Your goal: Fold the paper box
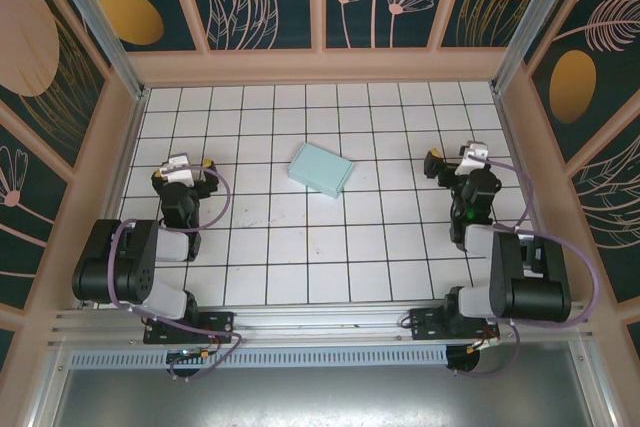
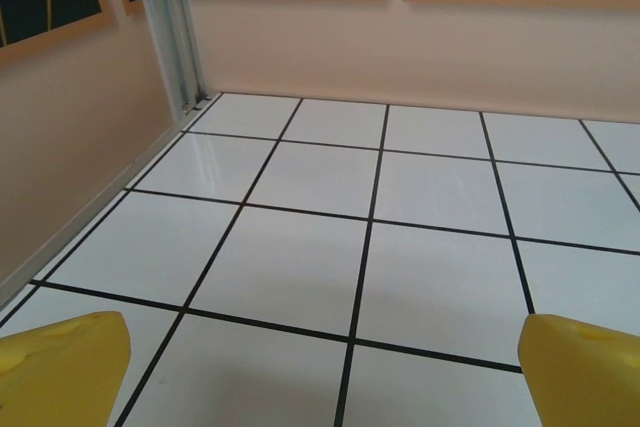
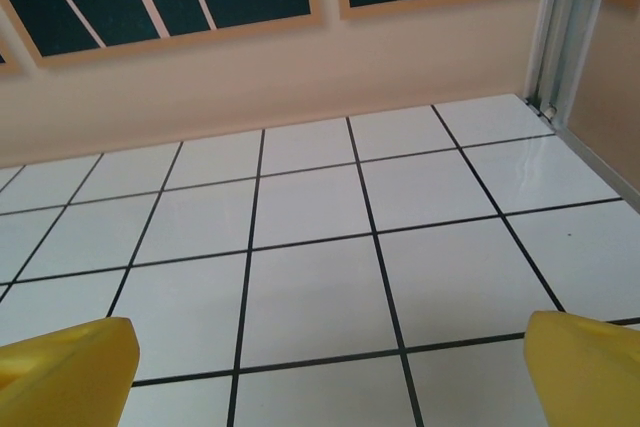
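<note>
Mint card, matt and smooth: the box (image 1: 322, 169) lies flat on the white tiled bench (image 1: 300, 257), mid-width and somewhat toward the far wall (image 1: 320, 65), turned askew to the grid. From above it reads as a thin closed rectangle with crisp edges, and no loose flaps show. Left fingers (image 1: 204, 163) and right fingers (image 1: 434, 159) sit at either side, well apart from it, holding nothing. Judgement: no fold is in hand at this moment. Whether the work is finished or not yet begun cannot be told from the shape alone. Any further fold calls for both arms to reach inward, one pinning the card, the other getting under a thin edge at a low angle.

Left wrist: yellow left fingers (image 2: 60, 367) spread wide, glossy tile with black grout between them, plain peach wall (image 2: 400, 57) beyond.

Right wrist: yellow right fingers (image 3: 65, 367) likewise spread wide over tile, with a metal post (image 3: 565, 37) in the corner.
</note>
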Motion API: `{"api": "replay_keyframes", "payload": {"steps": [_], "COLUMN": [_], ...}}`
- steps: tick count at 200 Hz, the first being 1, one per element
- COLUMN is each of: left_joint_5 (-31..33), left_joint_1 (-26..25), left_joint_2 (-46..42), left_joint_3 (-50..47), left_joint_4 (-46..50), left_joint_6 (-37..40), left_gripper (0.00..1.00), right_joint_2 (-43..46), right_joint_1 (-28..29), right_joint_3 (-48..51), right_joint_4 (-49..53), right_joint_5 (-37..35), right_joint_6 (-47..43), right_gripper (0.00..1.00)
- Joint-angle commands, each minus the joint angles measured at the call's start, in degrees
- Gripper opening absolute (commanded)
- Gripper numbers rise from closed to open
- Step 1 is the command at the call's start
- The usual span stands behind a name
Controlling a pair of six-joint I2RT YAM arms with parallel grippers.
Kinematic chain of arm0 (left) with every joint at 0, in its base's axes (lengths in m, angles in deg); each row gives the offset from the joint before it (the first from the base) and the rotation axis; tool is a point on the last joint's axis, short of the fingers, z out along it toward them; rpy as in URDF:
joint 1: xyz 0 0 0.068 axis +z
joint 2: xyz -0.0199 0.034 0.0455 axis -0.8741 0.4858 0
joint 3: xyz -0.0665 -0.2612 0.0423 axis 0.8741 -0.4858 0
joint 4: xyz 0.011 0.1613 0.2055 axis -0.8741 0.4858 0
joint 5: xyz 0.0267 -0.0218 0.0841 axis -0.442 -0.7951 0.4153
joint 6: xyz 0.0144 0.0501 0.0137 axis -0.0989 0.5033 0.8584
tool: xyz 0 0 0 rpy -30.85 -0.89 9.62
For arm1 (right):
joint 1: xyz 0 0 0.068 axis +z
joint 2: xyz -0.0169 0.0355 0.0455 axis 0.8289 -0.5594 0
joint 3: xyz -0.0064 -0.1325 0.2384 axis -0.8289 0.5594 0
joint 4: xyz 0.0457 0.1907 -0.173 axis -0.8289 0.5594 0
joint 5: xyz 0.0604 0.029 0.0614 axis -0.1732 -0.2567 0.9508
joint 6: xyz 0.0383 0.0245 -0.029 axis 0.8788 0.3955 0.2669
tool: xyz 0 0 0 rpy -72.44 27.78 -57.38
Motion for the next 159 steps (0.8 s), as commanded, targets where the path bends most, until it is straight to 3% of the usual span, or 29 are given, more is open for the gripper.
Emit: {"api": "replay_keyframes", "payload": {"steps": [1, 16, 27, 159], "left_joint_5": [-2.9, -2.7, -2.2, -1.6], "left_joint_1": [0.4, 0.4, 0.3, 0.4], "left_joint_2": [0.4, 0.5, 0.5, 0.4], "left_joint_3": [-0.6, -0.6, -0.8, -1.0], "left_joint_4": [-4.8, -5.0, -5.3, -5.7], "left_joint_6": [-1.2, -1.2, -1.3, -1.5], "left_gripper": [0.99, 0.99, 0.99, 0.99], "right_joint_2": [-5.7, -11.0, -9.5, -10.3], "right_joint_1": [-0.4, -0.4, -0.3, 1.0], "right_joint_3": [5.1, 6.7, 5.1, 5.0], "right_joint_4": [-14.1, -22.6, -16.3, -17.4], "right_joint_5": [2.4, 1.0, 0.7, -1.8], "right_joint_6": [1.3, 2.3, 1.8, 1.1], "right_gripper": [0.99, 0.99, 0.99, 0.99]}}
